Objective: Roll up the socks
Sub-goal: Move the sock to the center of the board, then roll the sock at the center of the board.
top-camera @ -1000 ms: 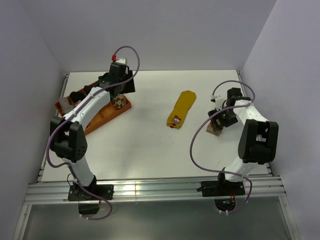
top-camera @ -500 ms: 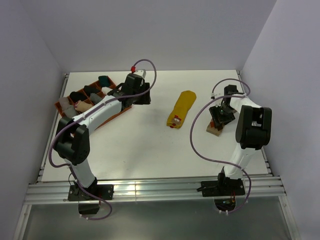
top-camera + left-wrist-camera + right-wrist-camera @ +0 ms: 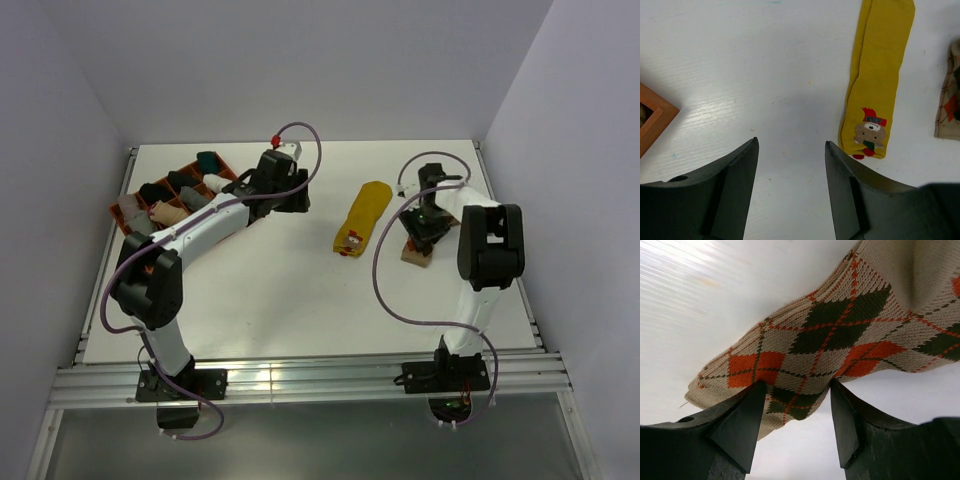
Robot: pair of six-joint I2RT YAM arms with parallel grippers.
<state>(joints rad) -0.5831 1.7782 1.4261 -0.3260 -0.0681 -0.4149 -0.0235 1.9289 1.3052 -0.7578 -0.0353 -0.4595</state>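
One yellow sock (image 3: pixel 362 218), one argyle sock (image 3: pixel 830 340), one tray (image 3: pixel 665 111)

From above, the right claw (image 3: pixel 418 235) covered most of the orange-and-brown argyle sock (image 3: pixel 411 257); only a tan end showed. In the right wrist view that sock ran off the top and right edges, and whether the fingers pinched it could not be told. The left wrist view cut the mustard sock (image 3: pixel 880 75) at the top edge and the orange tray (image 3: pixel 652 120) at the left. The tray's bundles were too small to identify.
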